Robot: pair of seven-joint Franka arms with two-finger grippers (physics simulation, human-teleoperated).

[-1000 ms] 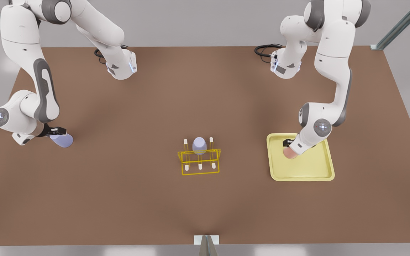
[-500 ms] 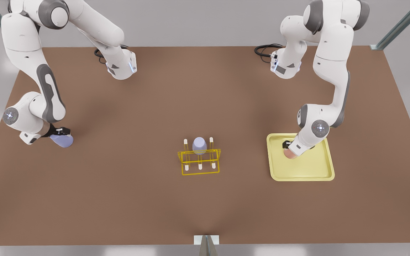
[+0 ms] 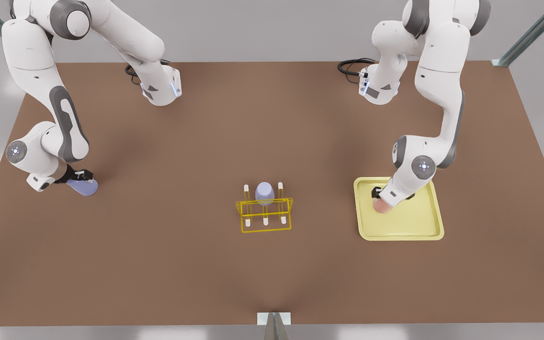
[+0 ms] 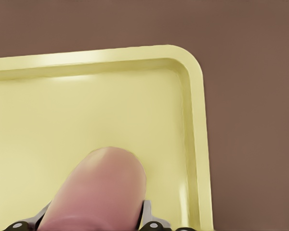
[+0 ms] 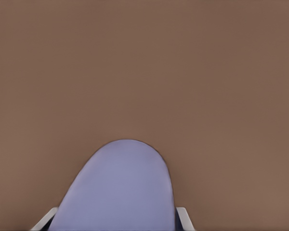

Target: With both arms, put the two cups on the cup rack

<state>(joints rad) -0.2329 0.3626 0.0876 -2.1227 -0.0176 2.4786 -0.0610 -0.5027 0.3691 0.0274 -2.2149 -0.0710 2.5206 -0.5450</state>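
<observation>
Cups came first in my thinking: the salmon pink cup (image 3: 381, 206) lay tipped inside the pale-yellow tray (image 3: 435, 222) at the front view's right, and the lavender cup (image 3: 84, 187) lay on its side on the brown worktop (image 3: 272, 274) at the front view's left. A second lavender cup (image 3: 264, 193) sat upside down over a back peg of the cup rack (image 3: 265, 215), mid-worktop and well apart from both arms. My left claw (image 3: 379, 193) was over the tray, and in the left wrist view I saw one finger (image 4: 148, 215) pressed to each flank of the pink cup (image 4: 98, 190), so I judged it clamped on that cup. My right claw (image 3: 77, 176) gripped the lavender cup (image 5: 118, 187) the same way, a pale fingertip (image 5: 184, 217) showing at either side. I took these plain handleless tumblers for light, stiff and smooth-walled, likely to slip or swivel if pinched near the rounded base, so I judged the sound hold to be across the straight wall near the mouth. The thin-wire rack looked light enough to shift if a cup knocked a peg.
</observation>
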